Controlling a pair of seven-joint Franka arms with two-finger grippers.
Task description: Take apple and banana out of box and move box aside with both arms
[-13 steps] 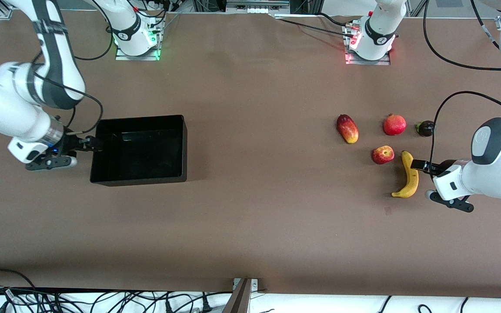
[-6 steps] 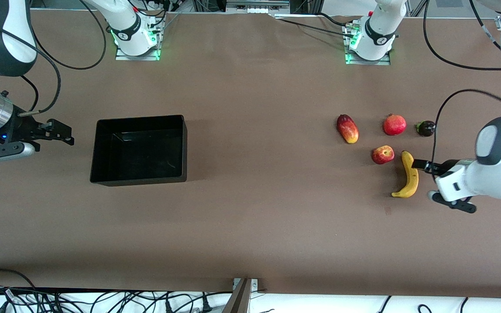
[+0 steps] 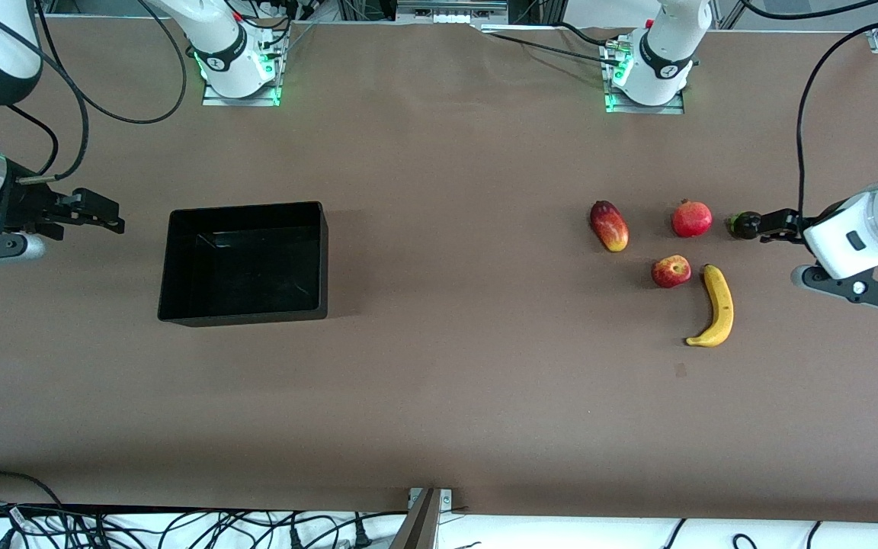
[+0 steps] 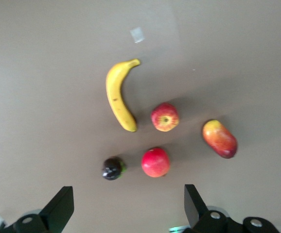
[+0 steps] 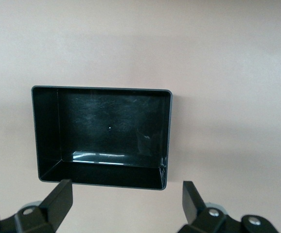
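Note:
The black box (image 3: 241,313) stands empty toward the right arm's end of the table; it also shows in the right wrist view (image 5: 101,89). The yellow banana (image 3: 719,306) and the small red apple (image 3: 671,271) lie side by side on the table toward the left arm's end; the left wrist view shows the banana (image 4: 118,94) and the apple (image 4: 165,117) too. My left gripper (image 3: 773,226) is open and empty over the table beside the fruits. My right gripper (image 3: 107,216) is open and empty over the table beside the box. In the wrist views both the left gripper (image 4: 127,208) and the right gripper (image 5: 126,204) hold nothing.
A red-yellow mango (image 3: 609,226), a round red pomegranate (image 3: 691,219) and a small dark fruit (image 3: 744,225) lie in a row, farther from the front camera than the apple and banana. Cables trail along the table's front edge.
My right gripper has risen and drawn back from the box. My left gripper has left the banana and risen, now by the small dark fruit. The box and fruits have not moved.

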